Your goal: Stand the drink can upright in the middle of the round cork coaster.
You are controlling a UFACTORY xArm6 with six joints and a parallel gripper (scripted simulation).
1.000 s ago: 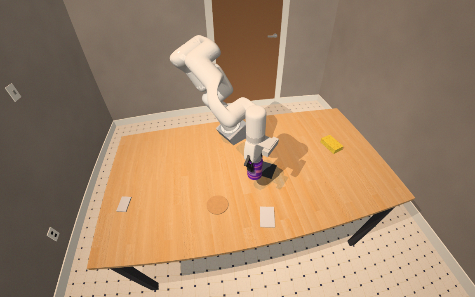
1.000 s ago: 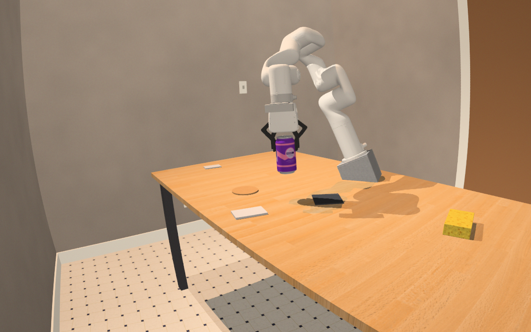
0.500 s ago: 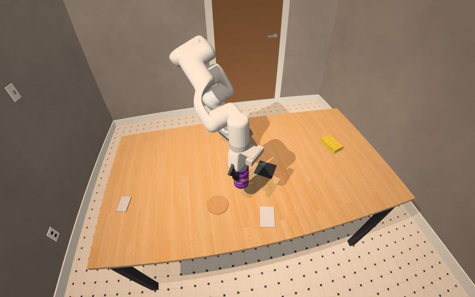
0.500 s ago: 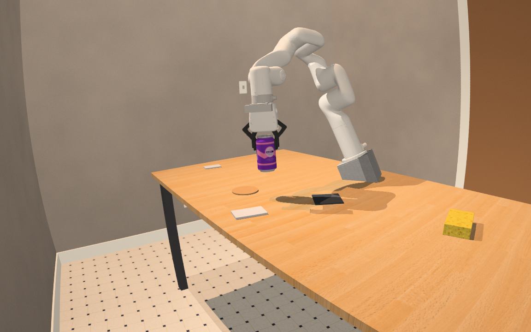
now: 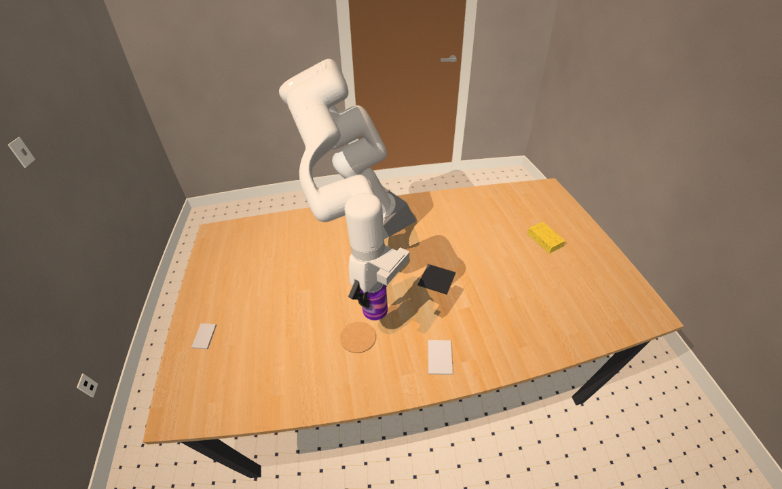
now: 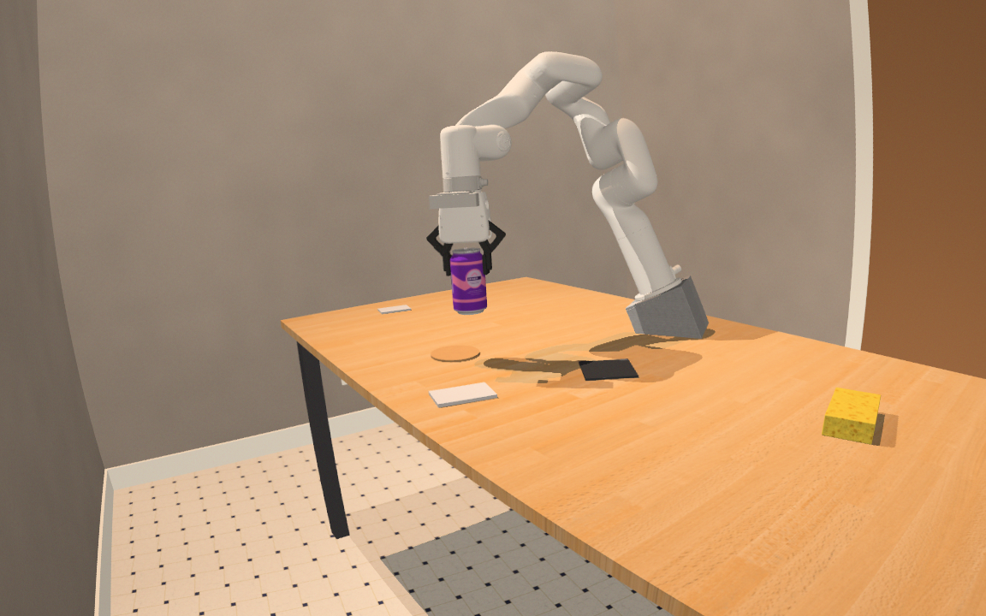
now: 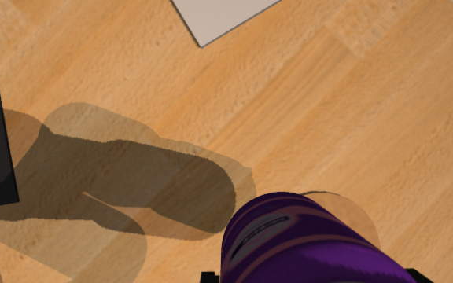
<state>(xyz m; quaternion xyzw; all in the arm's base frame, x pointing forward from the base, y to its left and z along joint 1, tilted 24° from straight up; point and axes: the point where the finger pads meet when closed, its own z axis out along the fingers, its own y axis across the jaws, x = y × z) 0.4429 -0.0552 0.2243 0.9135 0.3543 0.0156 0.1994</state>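
My gripper (image 5: 368, 294) is shut on the purple drink can (image 5: 374, 304) and holds it upright by its top, well above the table. The can also shows in the exterior view (image 6: 469, 281) with the gripper (image 6: 466, 252) around its top, and fills the bottom of the wrist view (image 7: 309, 244). The round cork coaster (image 5: 358, 337) lies flat on the table, almost under the can and slightly nearer the front edge. It shows in the exterior view (image 6: 455, 352). In the wrist view only its edge (image 7: 352, 216) shows behind the can.
A black square coaster (image 5: 436, 278) lies right of the gripper. A white card (image 5: 440, 356) lies near the front edge, right of the cork coaster. Another white card (image 5: 203, 335) lies at the left. A yellow sponge (image 5: 546, 237) sits far right.
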